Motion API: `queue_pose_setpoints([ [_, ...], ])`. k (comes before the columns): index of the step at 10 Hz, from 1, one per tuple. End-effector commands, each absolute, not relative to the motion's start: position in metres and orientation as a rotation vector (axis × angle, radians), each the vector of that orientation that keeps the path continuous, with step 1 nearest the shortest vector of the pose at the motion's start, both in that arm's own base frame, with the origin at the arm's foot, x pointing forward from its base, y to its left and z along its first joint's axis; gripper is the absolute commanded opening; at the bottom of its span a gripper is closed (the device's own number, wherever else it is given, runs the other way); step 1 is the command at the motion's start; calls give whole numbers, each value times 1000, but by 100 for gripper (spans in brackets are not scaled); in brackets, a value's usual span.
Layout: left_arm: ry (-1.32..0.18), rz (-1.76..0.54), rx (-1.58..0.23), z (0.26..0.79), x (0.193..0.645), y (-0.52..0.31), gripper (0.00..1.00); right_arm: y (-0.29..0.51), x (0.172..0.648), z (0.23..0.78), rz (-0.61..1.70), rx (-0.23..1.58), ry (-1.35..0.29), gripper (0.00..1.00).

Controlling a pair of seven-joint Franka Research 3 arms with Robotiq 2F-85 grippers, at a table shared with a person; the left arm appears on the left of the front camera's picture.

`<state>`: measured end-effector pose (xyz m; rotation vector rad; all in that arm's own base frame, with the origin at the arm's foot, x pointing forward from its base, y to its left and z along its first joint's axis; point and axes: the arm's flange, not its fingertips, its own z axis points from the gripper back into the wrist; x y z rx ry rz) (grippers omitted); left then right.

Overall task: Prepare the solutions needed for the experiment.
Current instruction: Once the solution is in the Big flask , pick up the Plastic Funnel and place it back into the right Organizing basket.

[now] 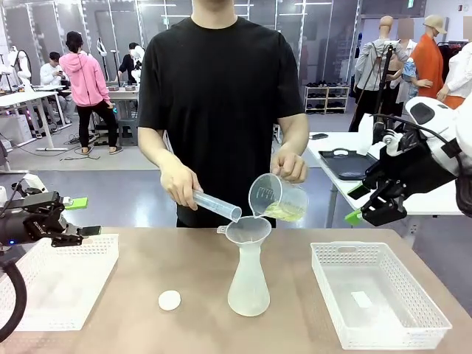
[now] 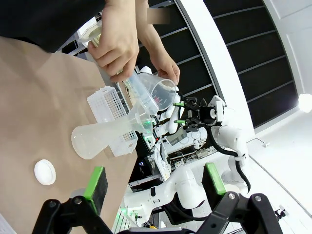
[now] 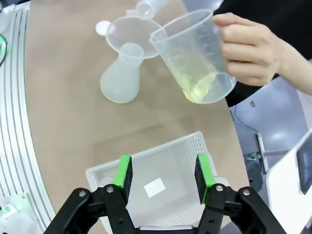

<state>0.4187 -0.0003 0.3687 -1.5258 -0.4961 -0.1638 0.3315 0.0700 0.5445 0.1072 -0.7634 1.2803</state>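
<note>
Left gripper (image 2: pixel 153 184): jaws released, spread wide, nothing between the green pads. In the front view it hangs level at the table's left edge, fingers pointing toward the middle, above the far rim of the left basket (image 1: pixel 88 258); the arm comes in low from the left.

Right gripper (image 3: pixel 164 171): jaws apart, nothing gripped (gap narrower than the left one's). It is held high off the table's right side and tilted down; in its wrist view the pads frame the right basket (image 3: pixel 195 144), which has a white label on its floor. The white arm bends in from the upper right.

Person stands at the far side, both forearms bent in over the table's middle. One hand (image 1: pixel 179 186) holds a clear tube (image 1: pixel 216 204) angled down, its mouth at the funnel's rim. The other hand (image 1: pixel 289 166) holds a clear measuring cup (image 1: pixel 274 198), tipped with its lip toward the funnel.

The solution (image 1: pixel 286 212), pale yellow-green, sits pooled in the lower corner of that tipped cup, up in the air just beside the funnel; can't tell if any is running out.

Funnel (image 1: pixel 248 228) sits upright in the neck of the flask (image 1: pixel 248 287), which stands mid-table (image 1: pixel 184 258). White disc (image 1: pixel 169 300) lies near the flask, apart from it.
</note>
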Motion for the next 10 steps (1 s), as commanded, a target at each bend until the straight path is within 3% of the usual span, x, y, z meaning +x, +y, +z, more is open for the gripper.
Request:
queue_pose_setpoints([
  [1, -495, -169, -1515, 369, 419, -1, 100, 69, 332, 543, 1336, 98, -776, 66],
  [3, -495, -169, -1515, 369, 419, -1, 100, 72, 331, 544, 1299, 103, -762, 66],
  [5, -495, -169, -1515, 369, 419, -1, 100, 49, 362, 527, 979, 315, -746, 66],
  [9, -495, -169, -1515, 369, 419, -1, 100, -4, 392, 503, 683, 827, -584, 66],
  [10, -495, -169, -1515, 369, 419, -1, 100, -13, 401, 495, 599, 883, -512, 66],
])
